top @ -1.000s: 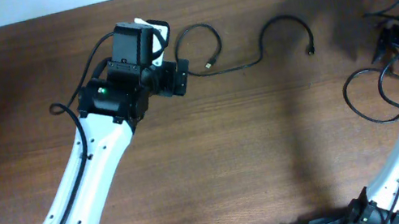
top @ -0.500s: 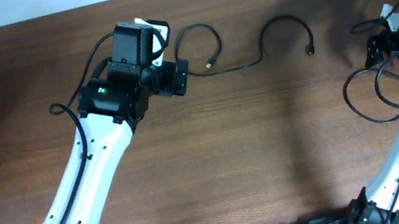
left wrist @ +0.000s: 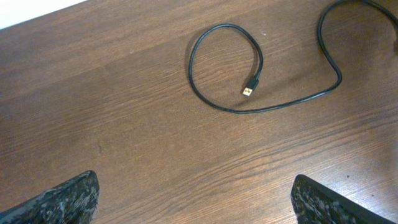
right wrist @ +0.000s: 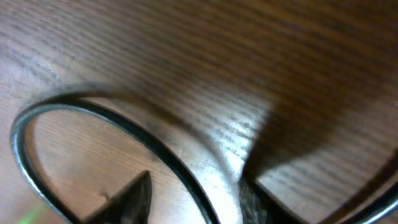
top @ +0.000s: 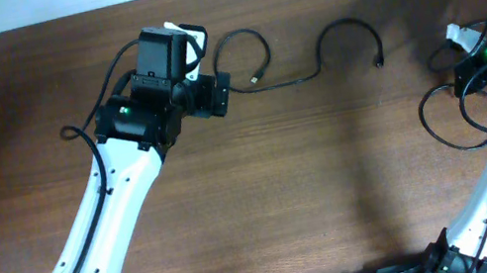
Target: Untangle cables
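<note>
the black cable (left wrist: 249, 111) is lying in 1 loose loop on the table (top: 265, 203), under the left gripper (left wrist: 199, 202), which is hovering with fingers spread wide, probably lining up a grab. the right gripper (right wrist: 194, 198) is showing too blurred: cannot tell what it is doing.

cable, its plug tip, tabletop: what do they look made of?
Cable: black rubber or PVC jacket by the look, slight sheen, lies in smooth curves. Plug tip: gold-coloured metal, bright against the wood. Table: brown wood or wood-look laminate, matte, grain lines visible.
</note>
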Tool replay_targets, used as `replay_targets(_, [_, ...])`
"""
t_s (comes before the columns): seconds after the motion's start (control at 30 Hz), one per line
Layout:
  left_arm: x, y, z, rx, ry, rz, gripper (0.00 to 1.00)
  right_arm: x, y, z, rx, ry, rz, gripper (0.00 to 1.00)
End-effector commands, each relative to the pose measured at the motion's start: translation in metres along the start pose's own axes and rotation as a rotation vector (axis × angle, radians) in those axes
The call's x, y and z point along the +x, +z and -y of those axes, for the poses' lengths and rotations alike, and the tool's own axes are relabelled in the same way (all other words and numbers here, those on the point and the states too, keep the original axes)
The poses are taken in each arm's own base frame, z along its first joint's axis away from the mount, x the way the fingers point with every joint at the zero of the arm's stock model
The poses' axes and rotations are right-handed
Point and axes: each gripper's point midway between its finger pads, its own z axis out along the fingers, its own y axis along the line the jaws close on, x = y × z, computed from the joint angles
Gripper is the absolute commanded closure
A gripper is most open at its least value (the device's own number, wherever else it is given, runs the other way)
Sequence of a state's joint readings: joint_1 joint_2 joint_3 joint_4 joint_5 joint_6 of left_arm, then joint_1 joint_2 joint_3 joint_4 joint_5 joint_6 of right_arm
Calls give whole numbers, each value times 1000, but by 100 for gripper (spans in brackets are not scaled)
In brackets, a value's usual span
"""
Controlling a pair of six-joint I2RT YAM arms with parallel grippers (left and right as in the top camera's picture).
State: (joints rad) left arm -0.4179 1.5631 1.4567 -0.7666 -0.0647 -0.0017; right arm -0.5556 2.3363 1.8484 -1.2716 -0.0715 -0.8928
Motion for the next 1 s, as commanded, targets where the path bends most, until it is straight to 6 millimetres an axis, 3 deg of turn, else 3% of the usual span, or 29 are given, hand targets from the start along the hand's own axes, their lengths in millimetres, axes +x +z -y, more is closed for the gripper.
replay_targets(0.0, [-6, -10, -3, -11, -16, 28, 1, -3, 20, -3, -32, -36, 2, 83])
replay_targets(0.1, [-6, -10, -3, -11, -16, 28, 1, -12, 20, 13, 37, 21, 35, 96])
replay_targets(0.2, [-6, -10, -3, -11, -16, 28, 1, -14, 18, 39, 159, 109, 29, 96])
replay_targets(0.4, [-6, -10, -3, -11, -16, 28, 1, 3, 4, 90, 392, 230, -22, 96])
replay_targets(0.53, [-6, -10, -3, -11, -16, 28, 1, 25, -9, 133, 499, 435, 49, 96])
replay_targets(0.7, [-6, -10, -3, -11, -16, 28, 1, 78, -16, 170, 534, 665, 98, 96])
replay_targets(0.73, [-6, -10, -3, -11, -16, 28, 1, 90, -17, 177, 533, 728, 116, 89])
replay_targets(0.77, [-6, -10, -3, -11, -16, 28, 1, 97, -17, 181, 526, 775, 136, 68])
replay_targets(0.8, [-6, -10, -3, -11, -16, 28, 1, 99, -17, 182, 508, 796, 158, 56])
replay_targets(0.9, [-6, -10, -3, -11, -16, 28, 1, 90, -16, 181, 420, 796, 257, 35])
replay_targets(0.97, [-6, -10, -3, -11, -16, 28, 1, 68, -21, 176, 329, 765, 368, 27])
